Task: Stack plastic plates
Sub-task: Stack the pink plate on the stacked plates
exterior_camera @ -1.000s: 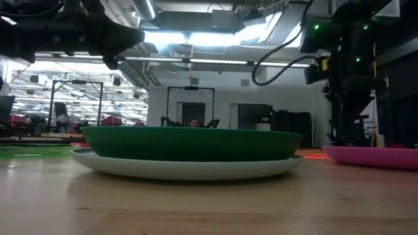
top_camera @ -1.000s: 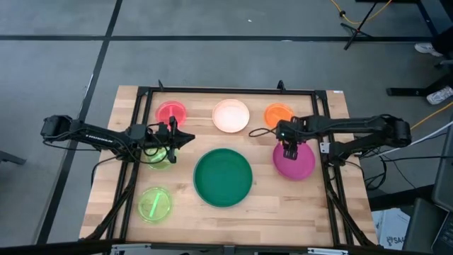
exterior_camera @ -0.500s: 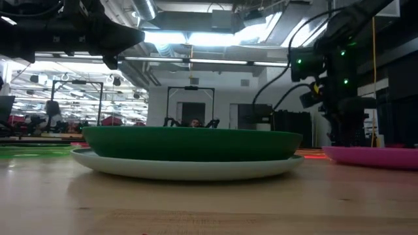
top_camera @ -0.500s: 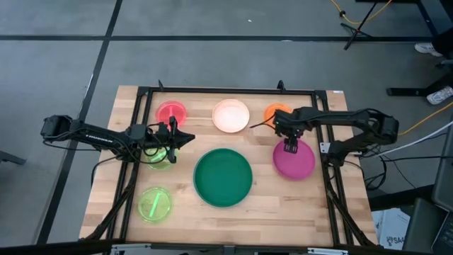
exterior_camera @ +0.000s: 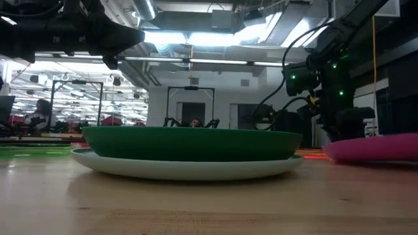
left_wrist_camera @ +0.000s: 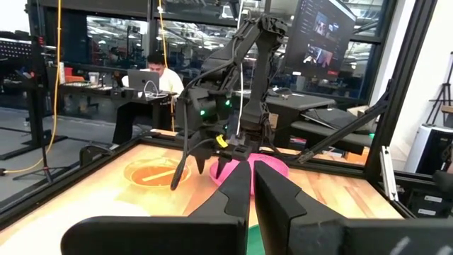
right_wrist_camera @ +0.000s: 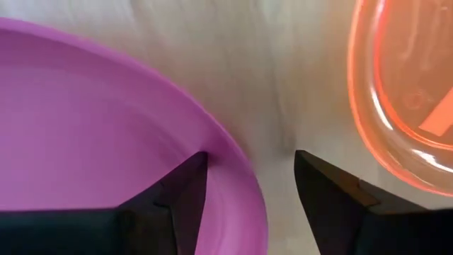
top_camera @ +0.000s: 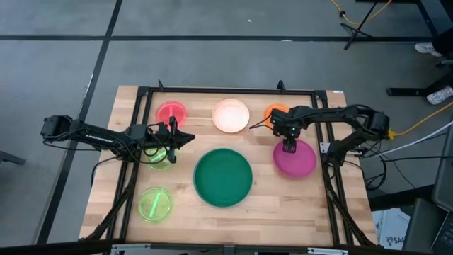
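Observation:
My right gripper [top_camera: 288, 147] points down at the far left rim of the magenta plate [top_camera: 297, 160]. It is open, with one finger inside the rim and one outside [right_wrist_camera: 249, 159]. In the low view the magenta plate [exterior_camera: 375, 149] sits tipped, its right side raised. My left gripper [top_camera: 185, 137] is shut and empty, hovering above a neon green plate [top_camera: 159, 157]. The dark green plate [top_camera: 223, 177] rests on a pale plate [exterior_camera: 189, 168] at the table's middle. The cream [top_camera: 231, 115], red [top_camera: 170, 112], orange [top_camera: 276, 112] and second neon green [top_camera: 155, 204] plates lie flat, each alone. My right gripper comes from above, pointing down, astride the magenta plate's far left rim [right_wrist_camera: 237, 177]. The inner finger [right_wrist_camera: 180, 195] lies against the plate's inner wall. Bare table shows between the rim and the outer finger [right_wrist_camera: 333, 195]. The plate is tilted, with its left side on the table.
A black frame [top_camera: 226, 91] runs around the working area on the wooden table [top_camera: 283, 212]. The orange plate [right_wrist_camera: 403, 92] lies close beside my right gripper's outer finger. People and desks show in the room beyond.
My right arm has drawn its elbow in toward the table while the gripper stayed at the magenta plate's far rim, shifting slightly toward the far edge. In the low view the plate has gone from lying flat to tipped, its right side risen. My left arm has kept still.

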You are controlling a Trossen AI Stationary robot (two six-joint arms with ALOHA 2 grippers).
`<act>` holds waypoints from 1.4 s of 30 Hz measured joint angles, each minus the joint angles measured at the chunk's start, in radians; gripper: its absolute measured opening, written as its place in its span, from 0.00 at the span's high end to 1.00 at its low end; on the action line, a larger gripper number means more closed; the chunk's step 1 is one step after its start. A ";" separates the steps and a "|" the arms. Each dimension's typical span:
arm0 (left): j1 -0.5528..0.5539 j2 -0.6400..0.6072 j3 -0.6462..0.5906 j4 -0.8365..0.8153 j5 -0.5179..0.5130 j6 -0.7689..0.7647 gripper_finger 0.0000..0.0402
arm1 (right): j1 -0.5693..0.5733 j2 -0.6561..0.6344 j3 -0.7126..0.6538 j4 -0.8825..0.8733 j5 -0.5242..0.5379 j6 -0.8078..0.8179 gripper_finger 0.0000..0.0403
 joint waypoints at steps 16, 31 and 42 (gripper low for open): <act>0.000 0.000 0.000 0.000 0.000 0.002 0.97 | 0.000 0.001 0.000 0.006 -0.006 -0.034 0.84; 0.000 0.000 0.000 0.000 -0.023 0.002 0.97 | 0.000 0.000 0.011 -0.017 -0.016 -0.012 0.95; 0.000 0.000 0.000 0.000 -0.023 0.001 0.97 | 0.001 -0.002 0.100 -0.118 -0.077 0.087 0.95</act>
